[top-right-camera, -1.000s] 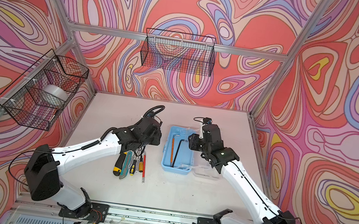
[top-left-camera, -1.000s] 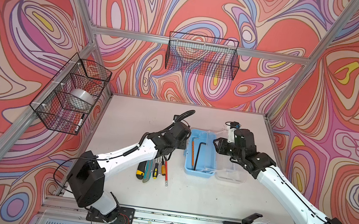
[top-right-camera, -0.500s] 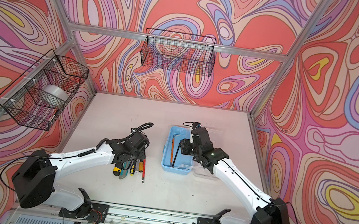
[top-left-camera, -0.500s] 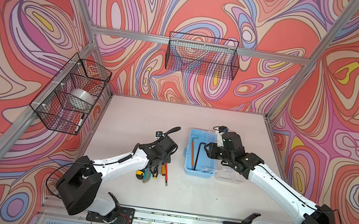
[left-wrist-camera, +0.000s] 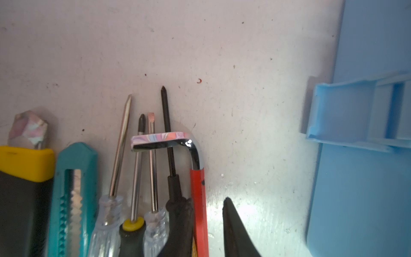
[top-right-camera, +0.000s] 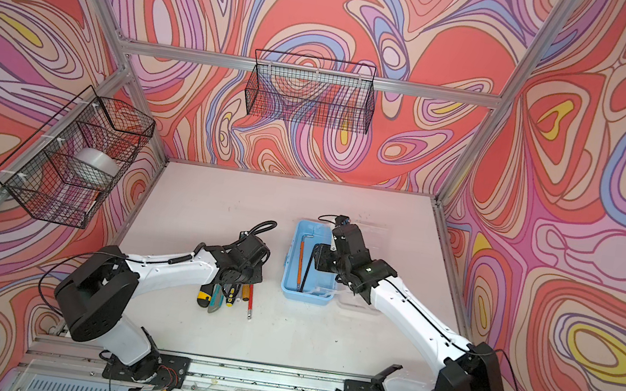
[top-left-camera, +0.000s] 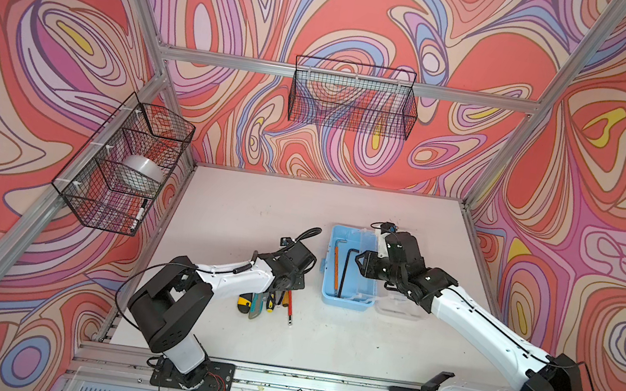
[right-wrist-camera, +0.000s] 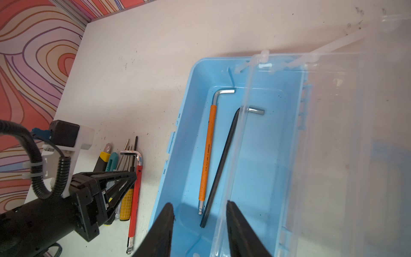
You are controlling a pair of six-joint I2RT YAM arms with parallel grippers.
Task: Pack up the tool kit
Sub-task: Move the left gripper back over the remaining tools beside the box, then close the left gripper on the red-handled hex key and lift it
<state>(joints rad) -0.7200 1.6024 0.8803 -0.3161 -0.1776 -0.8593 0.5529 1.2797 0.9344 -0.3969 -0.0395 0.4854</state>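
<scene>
Claws at the pick of a third hex key. My left claw (left-wrist-camera: 208, 200) straddles the red-sleeved hex key (left-wrist-camera: 198, 189), the outermost piece in the row of loose tools on the table (top-left-camera: 259, 205). The jaws stand part open. One side lies against the sleeve and the other finger (left-wrist-camera: 235, 231) stands apart from it, so nothing is clenched yet. The key's short chrome leg crosses over the shafts of the small screwdrivers (left-wrist-camera: 106, 222). Beyond them lie a teal knife (left-wrist-camera: 73, 189) and a yellow-and-black knife (left-wrist-camera: 24, 169).

In a top view, the blue case (top-left-camera: 348, 299) lies open at 3 o'clock of this row. Its clear lid (right-wrist-camera: 333, 155) is on the base's own 3 o'clock side; whether it lies flat I cannot tell. An orange-sleeved key (right-wrist-camera: 208, 151) and a black key (right-wrist-camera: 222, 166) already lie inside. My right claw (right-wrist-camera: 199, 202) hangs over the case with its jaws apart, grasping nothing, and the lid's edge runs between them.

Handling, as I judge it: the red key is steel, so stiff and light, and it lies thin and flat on the table. The sleeve should give better purchase than the polished bend. I would therefore take hold on the sleeve, near the middle of the long leg, to keep the key from swinging. Risk: the short leg may drag the screwdrivers as it lifts.
</scene>
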